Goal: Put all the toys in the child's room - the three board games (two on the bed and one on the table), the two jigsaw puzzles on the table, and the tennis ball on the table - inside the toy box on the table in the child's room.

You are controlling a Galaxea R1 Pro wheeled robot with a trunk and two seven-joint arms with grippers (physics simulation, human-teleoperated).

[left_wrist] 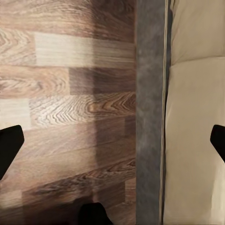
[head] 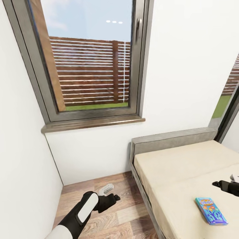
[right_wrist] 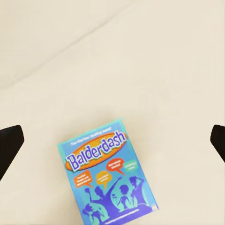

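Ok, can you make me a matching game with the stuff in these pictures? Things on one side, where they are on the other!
Things:
1. blue board game
2. left gripper
3. window
4. right gripper

Places:
A. in the white wall
B. over the wood floor, beside the bed
C. lying flat on the beige mattress
D. over the mattress, above the game

Pairs: 1-C, 2-B, 3-A, 4-D

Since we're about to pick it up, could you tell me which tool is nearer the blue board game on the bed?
Right. The right tool hangs over the mattress just beyond the blue board game; the left tool is over the floor, past the bed frame.
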